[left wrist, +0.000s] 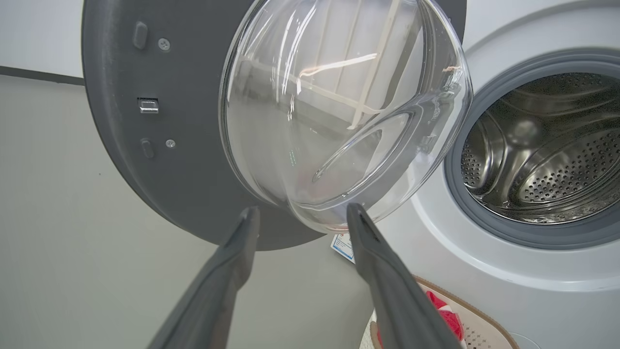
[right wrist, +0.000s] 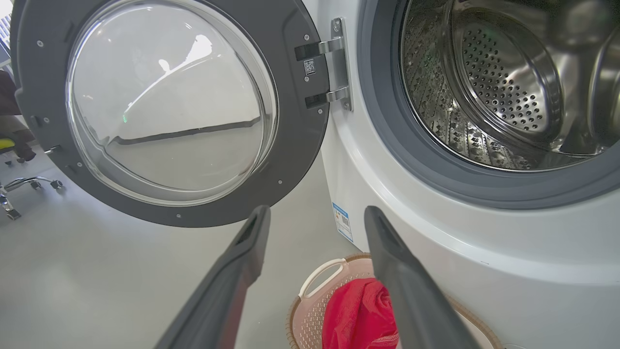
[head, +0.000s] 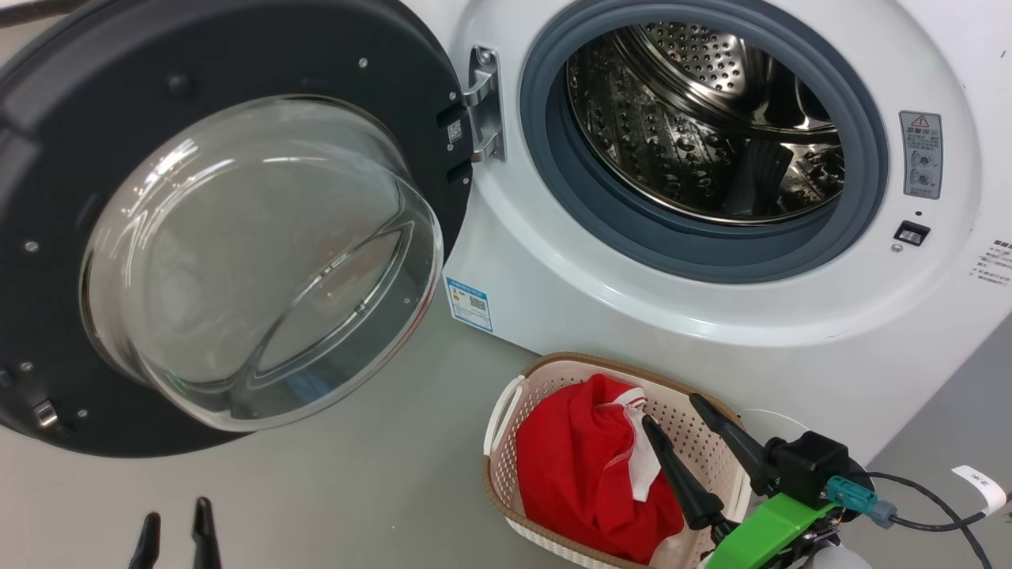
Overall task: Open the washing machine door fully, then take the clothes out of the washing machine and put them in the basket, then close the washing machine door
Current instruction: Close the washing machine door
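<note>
The washing machine [head: 711,316] faces the robot, its steel drum [head: 696,118] bare. The washing machine door [head: 71,158] is swung wide on the hinge at the mouth's left, its glass bowl bulging toward the camera, with open grey floor [head: 316,490] below. The basket [head: 506,399] sits just before the machine's front and holds the red clothes [head: 577,474]. The right gripper [head: 671,409] hovers over the basket, fingers slanting up-left, spread wide and empty. The left gripper [head: 176,510] is low under the door, likewise parted and empty.

Washing machine door [head: 261,261] wide open; red clothes [head: 585,474] — in cream basket [head: 577,356].
</note>
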